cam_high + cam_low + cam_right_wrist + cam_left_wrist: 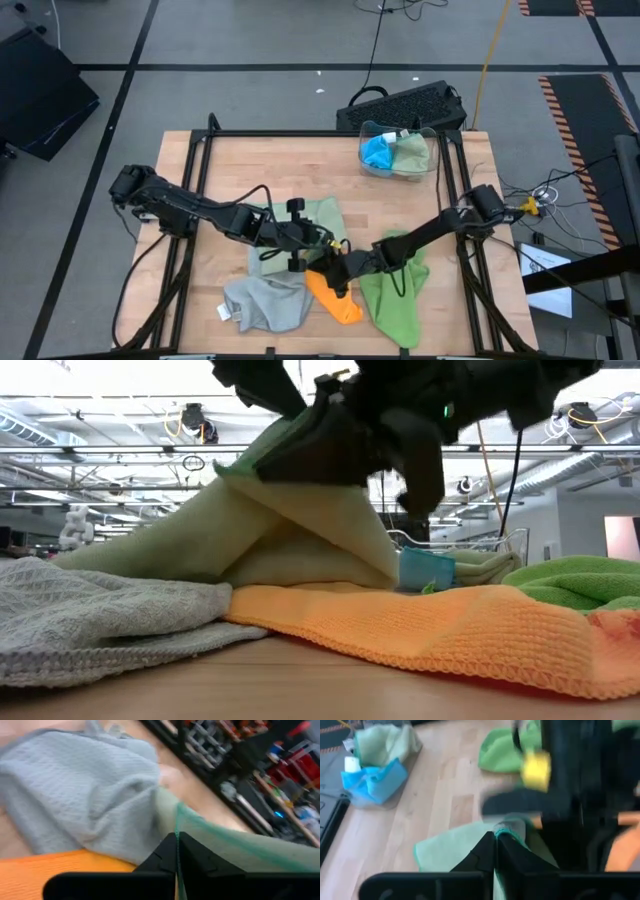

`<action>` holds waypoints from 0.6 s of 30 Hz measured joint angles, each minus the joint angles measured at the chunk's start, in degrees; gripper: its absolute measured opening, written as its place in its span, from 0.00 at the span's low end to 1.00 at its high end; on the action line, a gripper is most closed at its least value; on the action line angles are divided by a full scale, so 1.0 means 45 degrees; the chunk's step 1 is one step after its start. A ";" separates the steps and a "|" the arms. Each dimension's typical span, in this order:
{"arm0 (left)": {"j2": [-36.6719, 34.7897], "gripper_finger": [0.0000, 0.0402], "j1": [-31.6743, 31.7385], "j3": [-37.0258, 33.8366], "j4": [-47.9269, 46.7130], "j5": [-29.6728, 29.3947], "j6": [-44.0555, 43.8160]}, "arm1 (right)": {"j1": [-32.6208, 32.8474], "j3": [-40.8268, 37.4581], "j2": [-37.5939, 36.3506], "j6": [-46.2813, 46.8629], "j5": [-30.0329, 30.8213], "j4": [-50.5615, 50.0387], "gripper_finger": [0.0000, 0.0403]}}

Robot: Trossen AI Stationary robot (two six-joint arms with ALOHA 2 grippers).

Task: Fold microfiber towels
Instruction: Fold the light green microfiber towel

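wood: light plank table (250, 160), dark metal frame round the edges
floor: grey, black tape lines; hazard-striped mat off the far right corner
room: low view looks across into an open hall with ceiling trusses, pipes and lights
left gripper (318, 243): mid-table, fingers closed on an edge of the sage green towel (318, 218); the left wrist view shows the fingertips pinching its hem
right gripper (345, 268): just beside the left one, fingers closed on the same sage green towel; the right wrist view shows the hem running in between the tips
sage green towel: lifted under both grippers, draped in a tent shape in the low view, rest lying flat on the far side of the grippers
orange towel (334, 296): crumpled directly below the grippers, on the near side
grey towel (265, 300): near side of the left gripper, touching the orange one, white tag at its edge
lime green towel (395, 290): under the right arm, beside the orange one
clear bin (398, 150): far right corner, well apart from both grippers; holds a blue towel (378, 152) and a pale green one
case (400, 105): black, with a handle, on the floor beyond the bin
obstruction: the heap of towels and the arms fill most of the low view
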 joint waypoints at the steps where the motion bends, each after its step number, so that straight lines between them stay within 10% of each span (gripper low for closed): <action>1: 0.0005 0.06 -0.0019 0.0000 -0.0192 0.0018 -0.0024 | 0.0079 0.0013 -0.0226 0.0023 0.0243 -0.0312 0.03; 12: 0.0005 0.06 -0.0125 0.0000 -0.1274 0.0044 -0.0329 | 0.0468 -0.0013 -0.3072 0.2250 0.1228 -0.5462 0.01; 18: 0.0005 0.02 -0.0062 -0.0005 -0.1310 0.0034 -0.0728 | 0.0356 -0.0697 -0.3762 0.3355 -0.1344 -0.6797 0.01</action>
